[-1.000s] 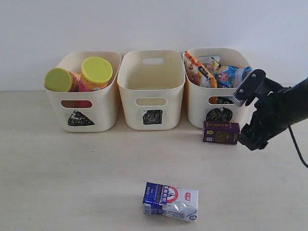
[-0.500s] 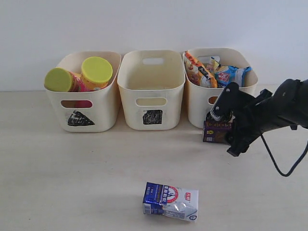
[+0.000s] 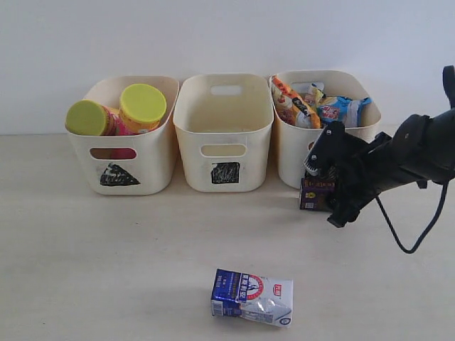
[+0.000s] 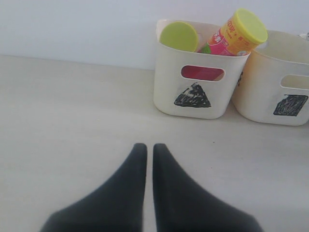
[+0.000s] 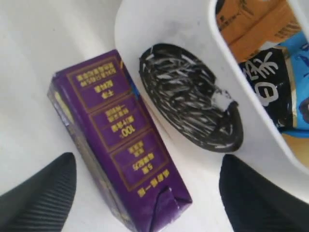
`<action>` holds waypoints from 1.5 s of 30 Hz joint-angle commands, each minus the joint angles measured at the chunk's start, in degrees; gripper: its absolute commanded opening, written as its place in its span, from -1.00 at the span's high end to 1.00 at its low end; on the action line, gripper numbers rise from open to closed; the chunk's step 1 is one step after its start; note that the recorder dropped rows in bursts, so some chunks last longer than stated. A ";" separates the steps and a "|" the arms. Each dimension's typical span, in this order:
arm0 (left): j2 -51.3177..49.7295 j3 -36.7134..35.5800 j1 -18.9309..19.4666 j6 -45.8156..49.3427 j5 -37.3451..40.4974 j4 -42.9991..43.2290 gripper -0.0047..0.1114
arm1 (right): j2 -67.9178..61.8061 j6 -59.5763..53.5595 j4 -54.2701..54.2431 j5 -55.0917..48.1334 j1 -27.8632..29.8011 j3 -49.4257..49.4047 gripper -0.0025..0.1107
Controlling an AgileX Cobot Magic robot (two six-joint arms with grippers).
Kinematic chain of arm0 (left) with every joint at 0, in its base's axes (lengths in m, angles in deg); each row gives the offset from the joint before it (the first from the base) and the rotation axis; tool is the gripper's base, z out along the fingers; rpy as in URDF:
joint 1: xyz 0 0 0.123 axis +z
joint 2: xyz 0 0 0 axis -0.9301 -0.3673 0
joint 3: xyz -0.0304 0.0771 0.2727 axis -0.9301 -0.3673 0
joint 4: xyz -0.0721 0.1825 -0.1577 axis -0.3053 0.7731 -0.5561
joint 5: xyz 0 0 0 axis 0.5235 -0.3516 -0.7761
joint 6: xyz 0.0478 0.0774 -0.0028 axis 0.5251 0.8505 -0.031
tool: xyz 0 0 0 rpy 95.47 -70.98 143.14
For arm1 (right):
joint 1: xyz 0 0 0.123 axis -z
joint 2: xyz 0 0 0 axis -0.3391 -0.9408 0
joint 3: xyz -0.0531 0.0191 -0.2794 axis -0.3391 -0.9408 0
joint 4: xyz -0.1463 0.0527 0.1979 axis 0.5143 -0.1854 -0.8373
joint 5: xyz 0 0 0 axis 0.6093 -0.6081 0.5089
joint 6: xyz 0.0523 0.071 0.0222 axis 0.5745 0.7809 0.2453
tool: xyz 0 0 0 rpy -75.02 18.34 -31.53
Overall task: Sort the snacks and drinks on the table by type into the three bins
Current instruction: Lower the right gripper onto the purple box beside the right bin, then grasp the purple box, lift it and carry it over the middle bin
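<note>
In the exterior view, the triangle bin, square bin and circle bin stand in a row at the back of the desk, close against the wall. Both chip tubes sit in the first and the bags in the last. Broad bare desk lies in front, where the blue-and-white carton lies alone. The right pincer reaches low at the purple carton, just before the circle bin. In the left wrist view, the left pincer is closed, tips together over bare desk, well short of the triangle bin. In the right wrist view, the right pincer stands wide open, its fingers either side of the purple carton, neither touching it; the carton lies tight beside the bin wall.
</note>
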 commanded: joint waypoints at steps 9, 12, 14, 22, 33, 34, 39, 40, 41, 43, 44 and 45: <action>0.12 -0.21 -0.13 0.29 -0.03 0.18 0.85 | 0.14 0.67 -0.79 -10.10 -0.03 0.71 0.77; 0.12 -0.21 -0.13 0.29 -0.03 0.18 0.85 | 0.39 1.05 -1.15 -13.45 -0.03 0.71 0.96; 0.12 -0.21 -0.13 0.29 -0.03 0.18 0.85 | 0.82 1.35 -1.25 -15.26 -0.03 0.71 0.96; 0.12 -0.21 -0.13 0.29 -0.03 0.18 0.85 | 5.90 2.11 -1.65 -23.25 -0.03 0.71 0.96; 0.12 -0.21 -0.13 0.29 -0.03 0.18 0.85 | 14.85 2.65 -2.36 -35.61 -0.03 0.71 0.96; 0.12 -0.21 -0.13 0.29 -0.03 0.18 0.85 | 15.96 2.65 -3.25 -36.40 -0.03 0.71 0.96; 0.12 -0.21 -0.13 0.29 -0.03 0.18 0.85 | 21.21 2.65 -7.71 -37.17 -0.03 0.71 0.96; 0.12 -0.21 -0.13 0.29 -0.03 0.18 0.85 | 22.29 2.65 -9.44 -36.47 -0.03 0.71 0.96; 0.12 -0.21 -0.13 0.29 -0.03 0.18 0.85 | 23.28 2.93 -11.25 -35.98 -0.03 1.02 0.96; 0.12 -0.21 -0.13 0.29 -0.03 0.18 0.85 | 24.63 3.56 -14.75 -35.98 -0.03 2.81 0.96; 0.12 -0.21 -0.13 0.29 -0.03 0.18 0.85 | 25.04 4.30 -16.93 -35.87 -0.03 4.04 0.96; 0.12 -0.21 -0.13 0.29 -0.03 0.18 0.85 | 25.04 5.22 -18.70 -35.40 -0.03 5.11 0.96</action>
